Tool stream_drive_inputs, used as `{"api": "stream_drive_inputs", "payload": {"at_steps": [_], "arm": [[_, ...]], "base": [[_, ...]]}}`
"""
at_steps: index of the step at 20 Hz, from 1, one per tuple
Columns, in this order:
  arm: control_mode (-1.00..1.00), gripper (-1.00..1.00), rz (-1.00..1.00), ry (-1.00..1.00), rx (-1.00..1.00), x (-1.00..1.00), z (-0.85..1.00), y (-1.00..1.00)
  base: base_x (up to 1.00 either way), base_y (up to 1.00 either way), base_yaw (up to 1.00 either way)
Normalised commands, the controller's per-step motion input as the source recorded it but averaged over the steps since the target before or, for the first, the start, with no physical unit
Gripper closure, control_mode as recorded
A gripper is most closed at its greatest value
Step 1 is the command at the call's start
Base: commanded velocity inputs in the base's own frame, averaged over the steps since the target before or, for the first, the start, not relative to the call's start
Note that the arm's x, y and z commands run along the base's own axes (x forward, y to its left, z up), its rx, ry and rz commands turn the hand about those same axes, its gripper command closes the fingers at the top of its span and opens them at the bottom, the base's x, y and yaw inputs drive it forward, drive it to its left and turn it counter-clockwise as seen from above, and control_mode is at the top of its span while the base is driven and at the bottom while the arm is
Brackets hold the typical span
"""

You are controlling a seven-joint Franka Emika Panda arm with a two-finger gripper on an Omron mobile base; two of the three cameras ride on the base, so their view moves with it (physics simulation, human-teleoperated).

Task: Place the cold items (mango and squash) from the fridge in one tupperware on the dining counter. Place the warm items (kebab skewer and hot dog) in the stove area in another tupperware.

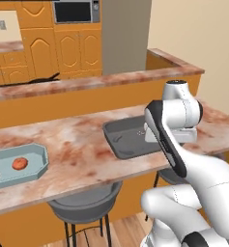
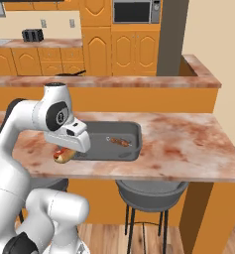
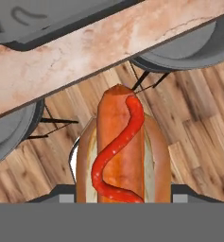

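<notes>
While jaws grip the hot dog (image 3: 120,151), fingertips hidden, dark tray (image 2: 96,149) beside.

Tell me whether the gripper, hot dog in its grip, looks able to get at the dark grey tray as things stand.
Probably yes. The gripper holds the hot dog at the counter's front edge beside the dark grey tray, whose near side lies bare; the kebab skewer sits farther right.

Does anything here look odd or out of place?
Yes: the hot dog hangs past the front edge of the dining counter, held by the gripper, not in the dark grey tray. The tray holds only a kebab skewer.
</notes>
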Motion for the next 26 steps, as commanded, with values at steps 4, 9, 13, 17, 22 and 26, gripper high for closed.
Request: {"api": "stream_drive_inputs", "payload": {"at_steps": [4,9,13,17,22,26], "arm": [[1.00,1.00,0.00,0.00,0.00,0.00,0.00,0.00],[-1.00,1.00,0.00,0.01,-0.02,0.33,0.00,0.06],[-1.00,1.00,0.10,0.00,-0.03,0.57,0.00,-0.06],[-1.00,1.00,0.52,-0.06,0.00,0.74,0.00,-0.18],[-1.00,1.00,0.72,-0.07,-0.01,0.62,-0.04,0.00],[-1.00,1.00,0.76,-0.05,0.02,0.30,-0.38,-0.01]], "base": [[0.33,0.00,0.03],[0.01,0.00,0.00],[0.00,0.00,0.00],[0.00,0.00,0.00],[0.00,0.00,0.00],[0.00,0.00,0.00]]}}
